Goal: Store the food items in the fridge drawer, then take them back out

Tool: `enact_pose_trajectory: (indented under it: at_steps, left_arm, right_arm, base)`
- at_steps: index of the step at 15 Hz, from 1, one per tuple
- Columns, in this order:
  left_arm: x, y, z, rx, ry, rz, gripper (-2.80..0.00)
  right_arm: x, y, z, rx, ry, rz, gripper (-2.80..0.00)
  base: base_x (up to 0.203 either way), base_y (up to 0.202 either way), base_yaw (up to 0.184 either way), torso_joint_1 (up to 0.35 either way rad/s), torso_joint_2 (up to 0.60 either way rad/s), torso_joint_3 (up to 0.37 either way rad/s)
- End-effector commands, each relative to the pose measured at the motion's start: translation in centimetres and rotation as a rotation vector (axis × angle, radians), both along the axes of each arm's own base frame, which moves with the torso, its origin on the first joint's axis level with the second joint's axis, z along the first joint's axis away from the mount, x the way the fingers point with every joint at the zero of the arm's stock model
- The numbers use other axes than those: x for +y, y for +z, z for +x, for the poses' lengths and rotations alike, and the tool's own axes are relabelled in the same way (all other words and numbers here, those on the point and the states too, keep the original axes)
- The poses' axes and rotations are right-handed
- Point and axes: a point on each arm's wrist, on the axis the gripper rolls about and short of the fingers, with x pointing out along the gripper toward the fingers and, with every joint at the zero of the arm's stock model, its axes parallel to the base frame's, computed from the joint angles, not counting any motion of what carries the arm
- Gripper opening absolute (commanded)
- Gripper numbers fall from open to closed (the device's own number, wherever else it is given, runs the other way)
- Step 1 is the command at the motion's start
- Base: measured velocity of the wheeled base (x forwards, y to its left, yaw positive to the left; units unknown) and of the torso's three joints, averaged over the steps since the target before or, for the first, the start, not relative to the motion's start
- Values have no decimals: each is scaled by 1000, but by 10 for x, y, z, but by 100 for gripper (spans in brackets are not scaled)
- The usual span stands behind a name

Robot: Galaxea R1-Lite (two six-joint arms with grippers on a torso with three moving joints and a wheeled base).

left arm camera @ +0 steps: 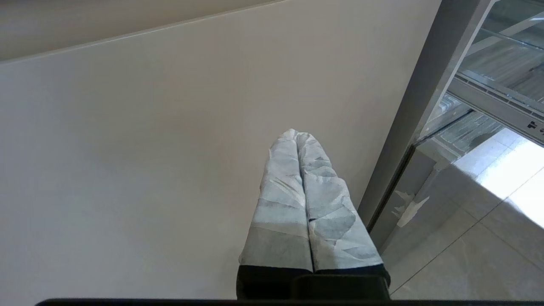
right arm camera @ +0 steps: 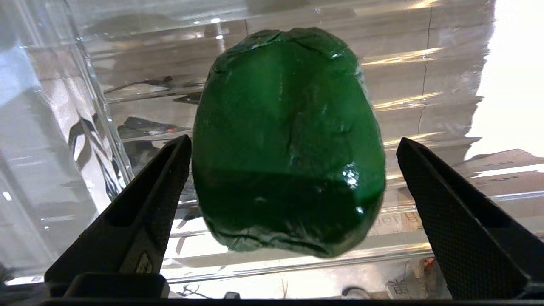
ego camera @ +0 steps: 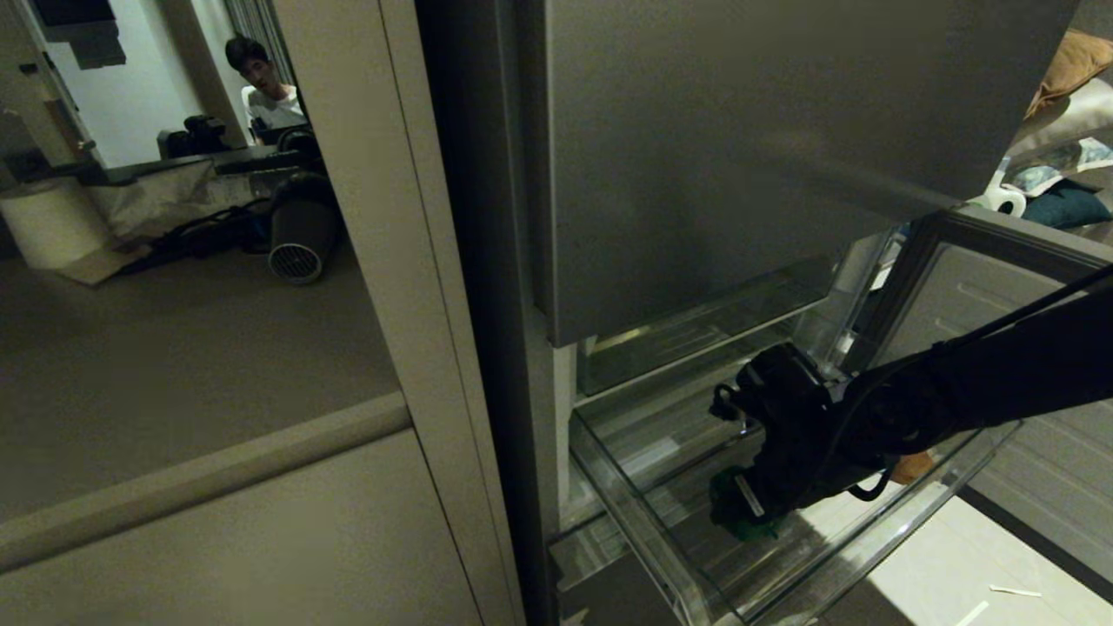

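So the food item here is a glossy dark green rounded lump (right arm camera: 289,144), looks like a green pepper, and it's sitting on the ribbed floor of the clear fridge drawer (ego camera: 643,522), which is standing pulled out below the grey steel door panel (ego camera: 739,148). The right pincer (right arm camera: 293,178) is reaching down into the drawer with its two black fingers (right arm camera: 153,199) standing wide apart, one on each side of the green thing, so the lump is lying right between them. The nearer finger looks like it's almost brushing the side of it, the other one is sitting clearly off it, so nothing is being squeezed. From the head camera you're seeing the right arm (ego camera: 956,382) coming in from the right side and the green lump (ego camera: 739,517) peeking out just under the pincer, near the drawer's front lip. A bit of something tan-orange (ego camera: 911,468) is showing behind the arm, can't tell what. The left pincer (left arm camera: 304,204) is hanging off to the side in front of a plain beige panel (left arm camera: 148,148), wrapped fingers pressed together, holding nothing.
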Motion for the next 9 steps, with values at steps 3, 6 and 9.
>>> enact_pose_trajectory:
  at_steps: [3, 6, 9]
  left_arm:
    - [0, 0, 0, 1, 0, 0, -280]
    - [0, 0, 0, 2, 0, 0, -280]
    - [0, 0, 0, 1, 0, 0, -280]
  right_arm:
    - [1, -5, 1, 15, 0, -8, 0]
    - [1, -6, 1, 15, -1, -9, -187]
    - [1, -7, 1, 19, -2, -11, -280]
  base:
    - [0, 0, 0, 0, 0, 0]
    - [0, 0, 0, 0, 0, 0]
    - [0, 0, 0, 0, 0, 0]
